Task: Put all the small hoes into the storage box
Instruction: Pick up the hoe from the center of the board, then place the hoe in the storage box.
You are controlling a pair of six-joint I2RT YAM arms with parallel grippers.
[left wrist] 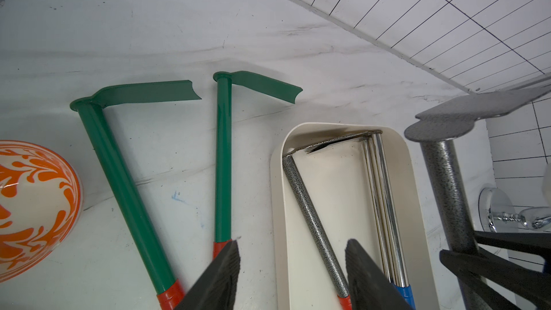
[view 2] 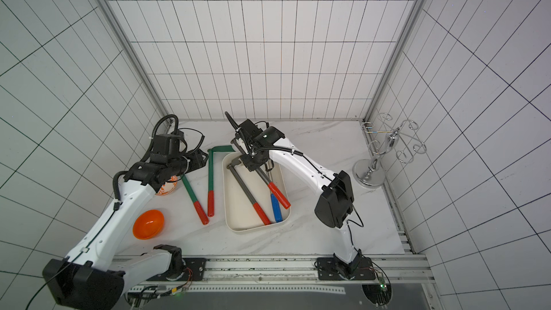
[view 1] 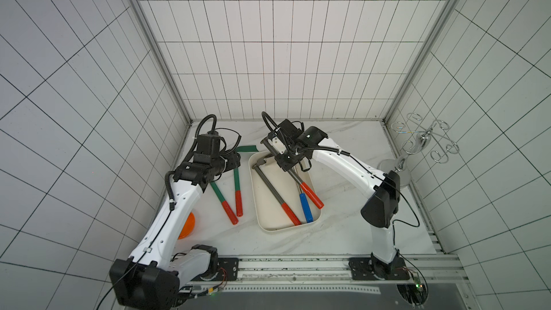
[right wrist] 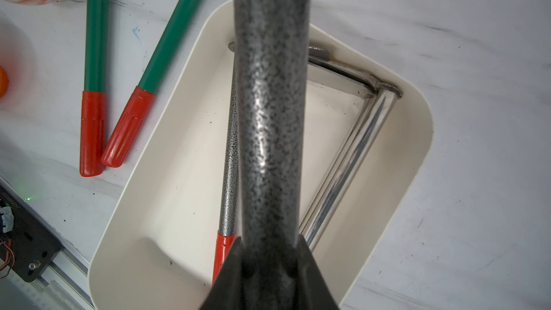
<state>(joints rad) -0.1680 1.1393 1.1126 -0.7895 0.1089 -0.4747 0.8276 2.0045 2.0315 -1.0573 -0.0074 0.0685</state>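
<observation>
Your R claw (right wrist: pixel 269 244) grips speckled grey red-handled hoe (right wrist: pixel 269 114) over cream plastic storage box (right wrist: pixel 179 204); L claw (left wrist: pixel 292 244) half open, empty.

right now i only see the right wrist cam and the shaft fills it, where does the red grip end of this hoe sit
Observer: In both top views the held hoe has its red grip reaching across the storage box rim on the right arm's side.
Operator: left arm in my way
Observer: The left pincer is open and empty, beside the box near two green hoes on the table.
Operator: what else is in the box
Observer: A speckled hoe with a red grip and a chrome hoe whose grip, cut off for you, is blue.
</observation>
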